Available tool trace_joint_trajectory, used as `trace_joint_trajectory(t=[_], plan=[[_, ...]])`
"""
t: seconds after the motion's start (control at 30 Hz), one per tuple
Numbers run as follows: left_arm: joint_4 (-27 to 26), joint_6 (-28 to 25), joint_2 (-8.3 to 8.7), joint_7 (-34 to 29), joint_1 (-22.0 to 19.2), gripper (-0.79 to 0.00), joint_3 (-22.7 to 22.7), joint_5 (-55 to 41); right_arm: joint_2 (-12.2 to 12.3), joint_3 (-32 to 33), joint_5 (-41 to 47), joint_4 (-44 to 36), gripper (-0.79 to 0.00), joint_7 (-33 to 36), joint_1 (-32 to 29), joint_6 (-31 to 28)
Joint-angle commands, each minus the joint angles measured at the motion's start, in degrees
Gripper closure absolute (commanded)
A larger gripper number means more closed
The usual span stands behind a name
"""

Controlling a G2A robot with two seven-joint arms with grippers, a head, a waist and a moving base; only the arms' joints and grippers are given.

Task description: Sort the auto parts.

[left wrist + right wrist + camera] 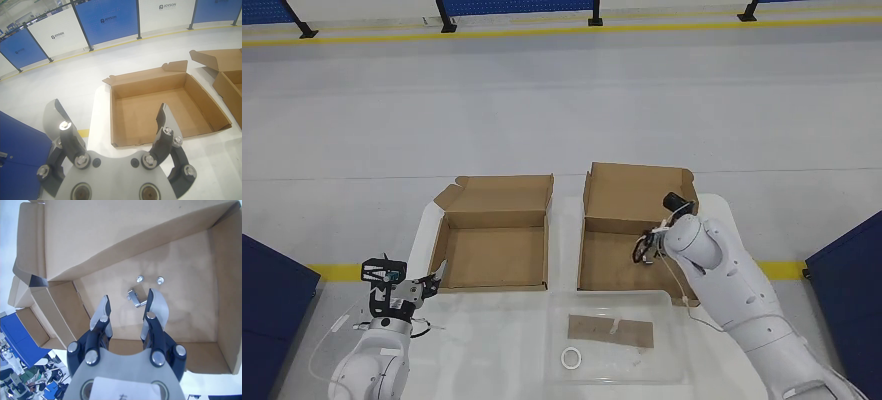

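Two open cardboard boxes stand side by side on the white table. My right gripper [644, 249] [128, 297] hangs open over the right box [610, 262] [191, 272], nothing between its fingers. On that box's floor lie a metal bracket [136, 297] and two small bolts [140, 278] [160, 280]. The left box [492, 255] [162, 106] holds nothing that I can see. My left gripper [430, 279] [109, 111] stands open near the table's front left corner, just short of the left box. A clear plastic tray [667, 345] at the front holds a white ring [571, 357] and a brown cardboard piece [610, 330].
Blue panels [272, 300] [852, 290] stand at both sides of the table. Each box has its lid flap raised at the back. Bare table lies between my left gripper and the tray.
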Motion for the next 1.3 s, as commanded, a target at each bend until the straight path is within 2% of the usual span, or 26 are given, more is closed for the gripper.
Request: trace_joint_trajectory(t=[0.0, 0.13, 0.17, 0.23, 0.3, 0.33, 0.53, 0.9, 1.1, 1.27], plan=[[0.0, 0.0, 0.00, 0.0, 0.0, -0.785, 0.0, 0.0, 0.7, 1.8, -0.4, -3.9, -0.385, 0.9, -2.4, -1.2], [0.0, 0.0, 0.00, 0.0, 0.0, -0.785, 0.0, 0.0, 2.2, 6.6, 0.2, -11.9, -0.443, 3.3, -8.1, -6.2], [0.0, 0.0, 0.00, 0.0, 0.0, -0.785, 0.0, 0.0, 2.6, 8.0, 0.5, -13.8, -0.502, 3.8, -9.6, -7.5], [0.0, 0.0, 0.00, 0.0, 0.0, -0.785, 0.0, 0.0, 3.2, 10.9, 1.5, -17.2, -0.557, 4.7, -12.6, -9.9], [0.0, 0.0, 0.00, 0.0, 0.0, -0.785, 0.0, 0.0, 3.8, 13.6, 2.7, -20.3, -0.686, 5.5, -15.5, -12.7], [0.0, 0.0, 0.00, 0.0, 0.0, -0.785, 0.0, 0.0, 4.0, 15.1, 3.3, -21.6, -0.785, 5.8, -16.9, -14.1], [0.0, 0.0, 0.00, 0.0, 0.0, -0.785, 0.0, 0.0, 5.2, 22.8, 10.4, -27.6, -0.785, 8.3, -24.8, -24.3], [0.0, 0.0, 0.00, 0.0, 0.0, -0.785, 0.0, 0.0, 6.8, 36.5, 26.7, -31.9, -0.785, 16.9, -36.3, -44.0], [0.0, 0.0, 0.00, 0.0, 0.0, -0.785, 0.0, 0.0, 7.4, 43.2, 37.1, -32.5, -0.785, 22.8, -42.0, -53.1], [0.0, 0.0, 0.00, 0.0, 0.0, -0.785, 0.0, 0.0, 7.9, 46.7, 43.4, -32.1, -0.785, 27.4, -45.6, -58.5]])
